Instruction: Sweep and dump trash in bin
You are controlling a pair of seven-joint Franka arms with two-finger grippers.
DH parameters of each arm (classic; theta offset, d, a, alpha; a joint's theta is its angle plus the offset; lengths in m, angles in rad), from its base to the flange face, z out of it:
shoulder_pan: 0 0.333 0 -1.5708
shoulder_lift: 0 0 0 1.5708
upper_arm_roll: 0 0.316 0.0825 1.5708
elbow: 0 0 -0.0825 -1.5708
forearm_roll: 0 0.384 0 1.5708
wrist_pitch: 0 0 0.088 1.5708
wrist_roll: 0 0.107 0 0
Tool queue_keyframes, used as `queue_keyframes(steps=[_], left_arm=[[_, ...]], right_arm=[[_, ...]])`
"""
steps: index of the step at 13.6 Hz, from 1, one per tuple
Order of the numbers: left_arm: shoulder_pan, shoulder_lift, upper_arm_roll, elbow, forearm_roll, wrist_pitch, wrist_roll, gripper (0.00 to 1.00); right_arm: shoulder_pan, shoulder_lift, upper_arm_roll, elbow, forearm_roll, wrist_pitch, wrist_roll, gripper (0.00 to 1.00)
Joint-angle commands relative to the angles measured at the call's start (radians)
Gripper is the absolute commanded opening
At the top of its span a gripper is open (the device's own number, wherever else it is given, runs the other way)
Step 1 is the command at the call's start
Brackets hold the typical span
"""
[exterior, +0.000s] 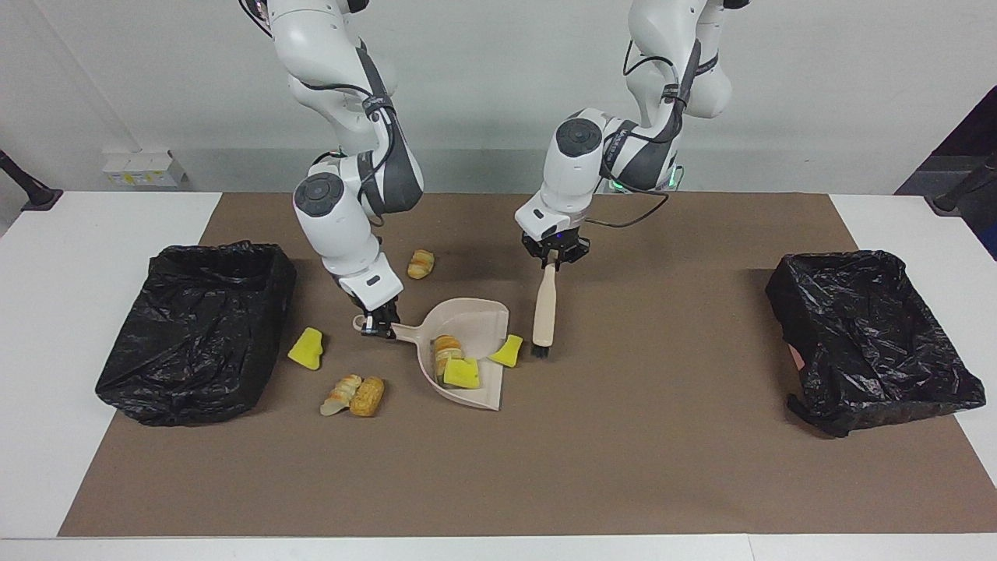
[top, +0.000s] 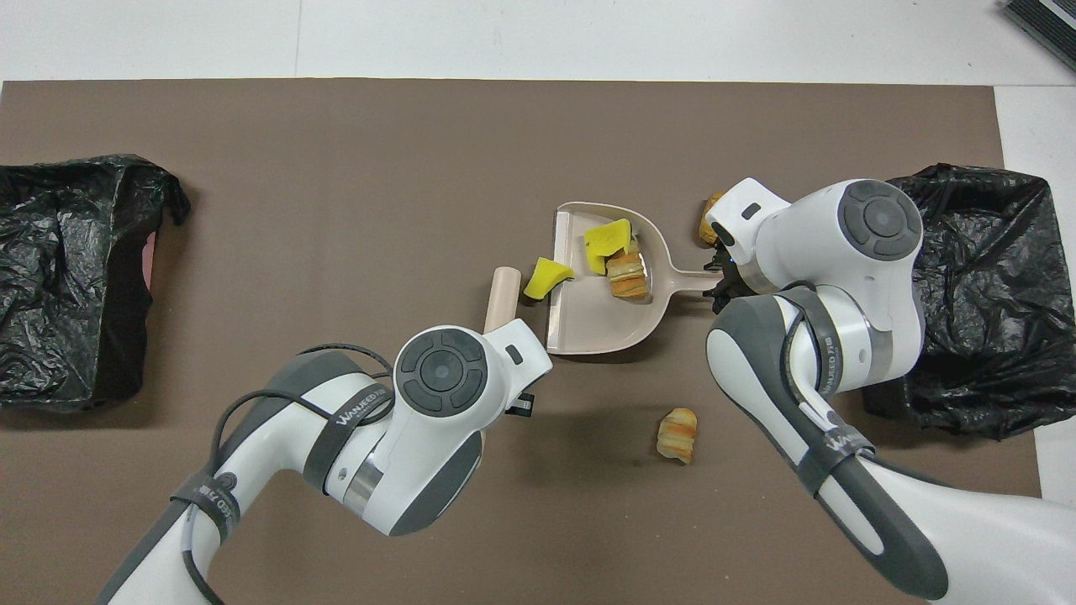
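Looking at the middle of the facing frame, you are seeing the one gap that matters: the loose yellow sponge chunk (exterior: 508, 351) is sitting between the brush (exterior: 544, 310) and the dustpan (exterior: 477, 318), just beside the bristles and right at the pan's open lip. From overhead it seems to be leaning partly over that lip, though you cannot be sure it is resting on it. The left gripper (exterior: 554, 255) is clenching the top of the brush handle. The brush's long axis is running almost straight down the frame, handle toward the robots and bristles on the brown mat (exterior: 670, 436). From the bristles, the chunk is lying toward the right arm's end of the table, so the coming stroke is probably a short push that way, across the brush's length, into the pan. The right gripper (exterior: 379, 322) is at the end of the dustpan handle and appears to be bracing it, with the pan's mouth facing the brush. The left arm is the nearer one to the chunk. Inside the pan, a bread roll (exterior: 446, 349) and a second yellow sponge chunk (exterior: 461, 374) are already lying together. Other trash is waiting outside it: a lone roll (exterior: 420, 263) higher in the frame, a pair of rolls (exterior: 354, 396) lower down, and a yellow piece (exterior: 306, 348) beside the black-lined bin (exterior: 195, 327) at the right arm's end.
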Motion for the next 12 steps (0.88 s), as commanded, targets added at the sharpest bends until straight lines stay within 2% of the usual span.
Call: queue_keyframes(steps=[1,4,6,7,8,9,12], left_arm=[[-0.044,0.027,0.003,0.045,-0.028,0.011,0.008,0.0],[-0.087,0.032,0.0,0.082,-0.06,0.018,0.003,0.0],[-0.093,0.018,0.0,0.091,-0.062,-0.003,0.0,0.0],[-0.092,-0.012,0.006,0.092,-0.062,-0.039,-0.012,0.0],[-0.084,-0.031,0.009,0.1,-0.059,-0.097,-0.042,0.0],[-0.076,-0.058,0.014,0.099,-0.05,-0.157,-0.053,0.0],[-0.058,-0.105,0.014,0.09,-0.015,-0.279,-0.07,0.0]], right_arm=[[-0.005,-0.02,0.002,-0.03,-0.029,0.012,-0.003,0.49],[-0.005,-0.012,0.0,-0.046,-0.033,0.029,-0.003,0.58],[-0.005,-0.009,0.002,-0.063,-0.046,0.051,-0.003,0.58],[-0.005,-0.009,0.002,-0.063,-0.049,0.054,-0.006,0.46],[-0.006,-0.005,0.002,-0.053,-0.049,0.042,-0.012,0.22],[-0.015,-0.001,0.003,-0.044,-0.049,0.035,-0.007,0.04],[-0.017,-0.009,0.003,-0.004,-0.046,-0.026,-0.007,0.0]])
